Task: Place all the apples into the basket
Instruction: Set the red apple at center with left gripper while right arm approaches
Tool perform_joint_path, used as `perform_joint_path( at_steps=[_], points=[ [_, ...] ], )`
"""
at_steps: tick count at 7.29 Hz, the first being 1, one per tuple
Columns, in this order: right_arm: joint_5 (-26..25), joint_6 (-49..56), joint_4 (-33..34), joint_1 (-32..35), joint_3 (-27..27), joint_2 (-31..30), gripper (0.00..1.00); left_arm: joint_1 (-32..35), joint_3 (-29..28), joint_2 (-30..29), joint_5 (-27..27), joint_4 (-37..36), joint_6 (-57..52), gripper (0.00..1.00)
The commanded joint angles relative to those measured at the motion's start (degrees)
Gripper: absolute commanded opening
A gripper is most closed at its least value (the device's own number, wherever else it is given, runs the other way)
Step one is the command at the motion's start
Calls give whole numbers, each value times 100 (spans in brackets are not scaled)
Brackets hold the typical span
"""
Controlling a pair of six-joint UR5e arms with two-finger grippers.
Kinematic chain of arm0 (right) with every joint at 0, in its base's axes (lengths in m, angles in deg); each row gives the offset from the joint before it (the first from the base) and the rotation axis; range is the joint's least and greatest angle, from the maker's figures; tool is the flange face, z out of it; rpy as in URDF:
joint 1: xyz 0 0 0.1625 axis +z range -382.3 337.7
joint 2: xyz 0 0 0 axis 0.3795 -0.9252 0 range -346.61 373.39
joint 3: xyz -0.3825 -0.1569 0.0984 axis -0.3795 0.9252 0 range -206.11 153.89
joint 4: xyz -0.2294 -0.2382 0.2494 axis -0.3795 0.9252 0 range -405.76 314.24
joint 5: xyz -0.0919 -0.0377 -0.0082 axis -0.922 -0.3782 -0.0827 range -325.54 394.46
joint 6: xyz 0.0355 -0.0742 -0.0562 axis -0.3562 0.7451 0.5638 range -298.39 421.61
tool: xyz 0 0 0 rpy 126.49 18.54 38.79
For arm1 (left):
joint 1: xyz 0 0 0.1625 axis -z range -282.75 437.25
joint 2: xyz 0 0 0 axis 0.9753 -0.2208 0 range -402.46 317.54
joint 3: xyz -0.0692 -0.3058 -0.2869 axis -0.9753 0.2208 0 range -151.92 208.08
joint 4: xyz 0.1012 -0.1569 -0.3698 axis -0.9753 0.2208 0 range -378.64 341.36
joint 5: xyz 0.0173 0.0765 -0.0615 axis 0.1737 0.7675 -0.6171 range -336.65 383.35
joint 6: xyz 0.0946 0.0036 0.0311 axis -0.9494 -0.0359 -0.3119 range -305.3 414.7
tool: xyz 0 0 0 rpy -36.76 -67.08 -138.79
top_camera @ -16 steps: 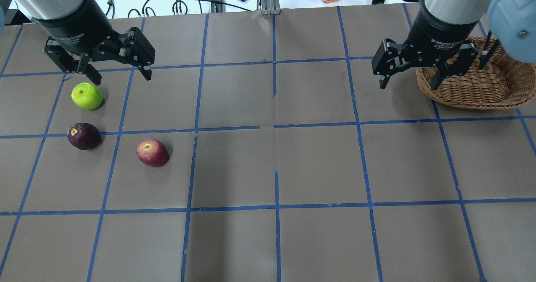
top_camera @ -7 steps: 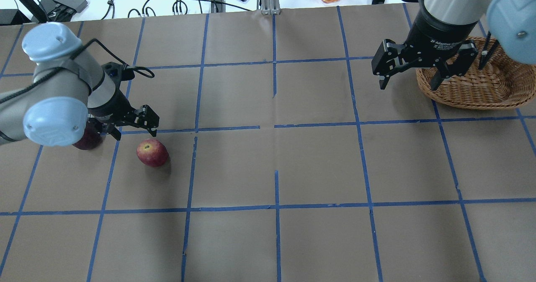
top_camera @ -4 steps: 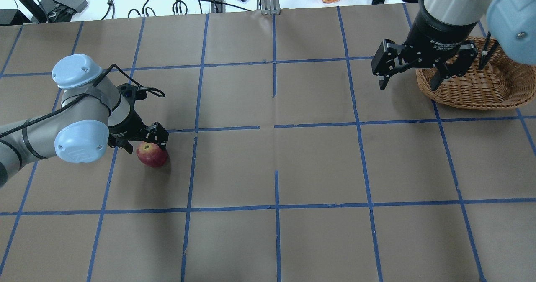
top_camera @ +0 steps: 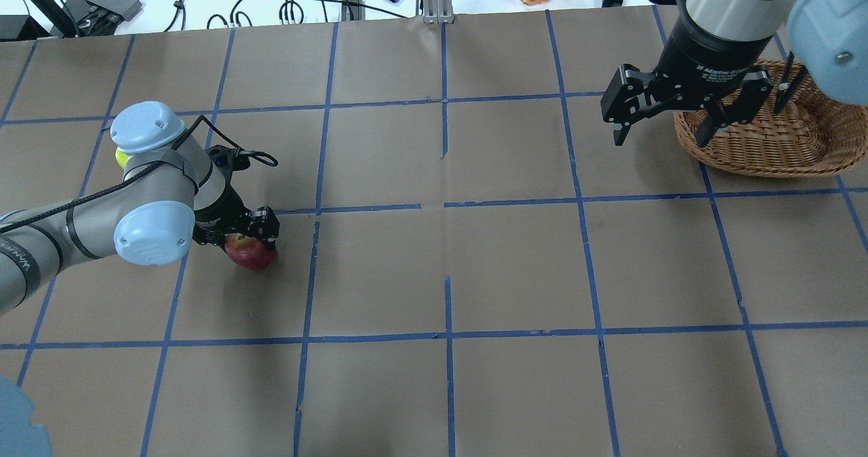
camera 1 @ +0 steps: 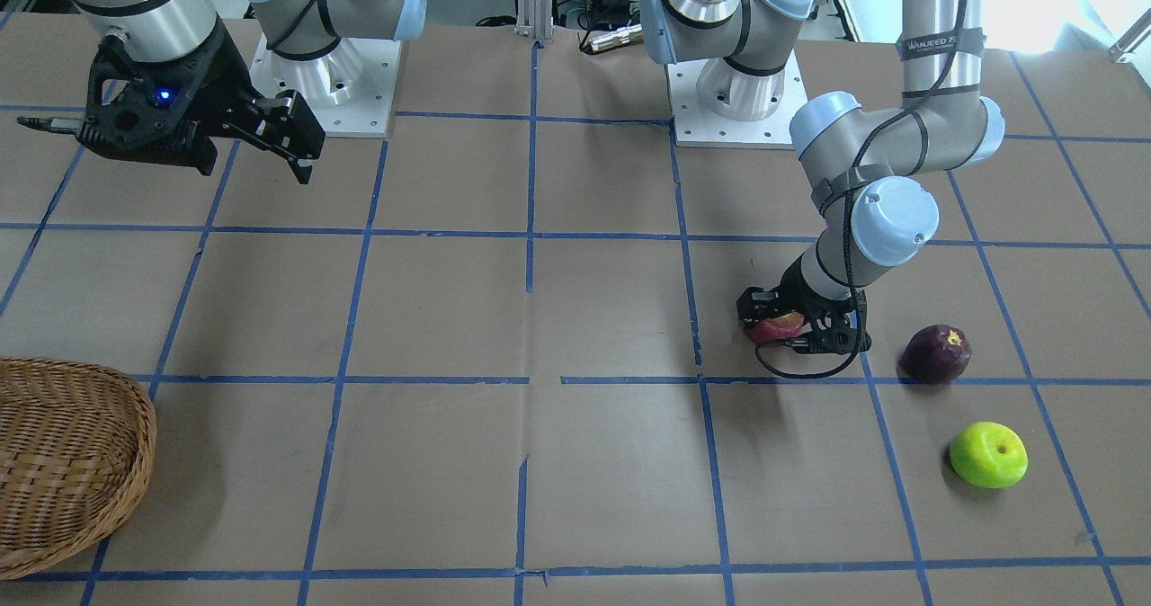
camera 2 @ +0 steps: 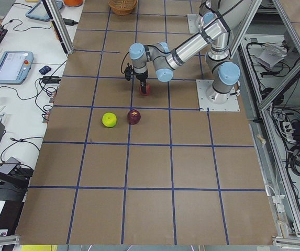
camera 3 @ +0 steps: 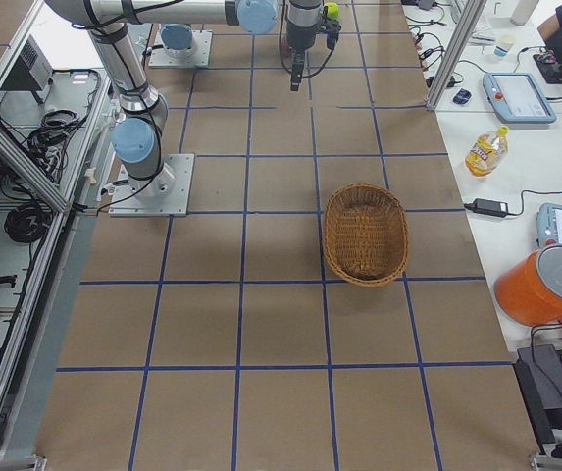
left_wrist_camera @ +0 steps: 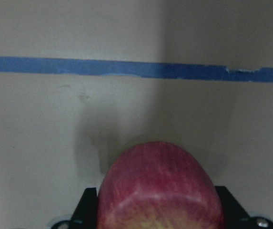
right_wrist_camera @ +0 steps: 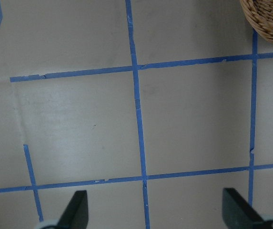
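Around the red apple (top_camera: 251,253), your left pincer (top_camera: 237,232) is sitting spread, not clamped; centre it before squeezing. At two o'clock, the right pincer (top_camera: 661,121) is hanging wide beside the basket (top_camera: 814,152).

left gripper (top_camera: 237,234) lowered — seemingly unclosed, right gripper (top_camera: 681,114) spread

left gripper (top_camera: 237,234) swung from green apple (camera 1: 988,454) down onto red apple (top_camera: 249,251), fingers straddling it

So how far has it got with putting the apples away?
Nothing is done yet: the basket is empty. In hand: the left claw is down around the red apple, which sits on the table. Left: the purple apple and green apple. The right claw hangs open near the basket.
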Motion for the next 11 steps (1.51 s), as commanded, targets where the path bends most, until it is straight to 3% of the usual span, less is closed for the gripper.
perform_joint_path(
  at_steps=[1,2,3,5,7,8,9,11],
  points=[
    [2,1,0,0,0,0,100,188,-213,119,-974,188,1030,0],
    [2,1,9,0,0,9,100,754,-327,75,-1443,-63,2116,0],
    [10,1,9,0,0,0,100,1395,-703,-195,-1518,-509,3215,0],
    [28,27,9,0,0,9,100,2416,-1468,-696,-1440,-479,3847,0],
    [-33,27,-17,-17,-26,18,100,2798,-1576,-1057,-1273,-881,4121,0],
    [-33,19,-18,-17,-26,26,100,2843,-1620,-1189,-1220,-892,4140,22],
    [-33,18,-9,-17,-26,26,100,2948,-1542,-1304,-906,-901,4418,99],
    [-33,1,-35,-17,-26,44,100,2966,-1926,-1210,-816,-857,4378,100]
  ],
)
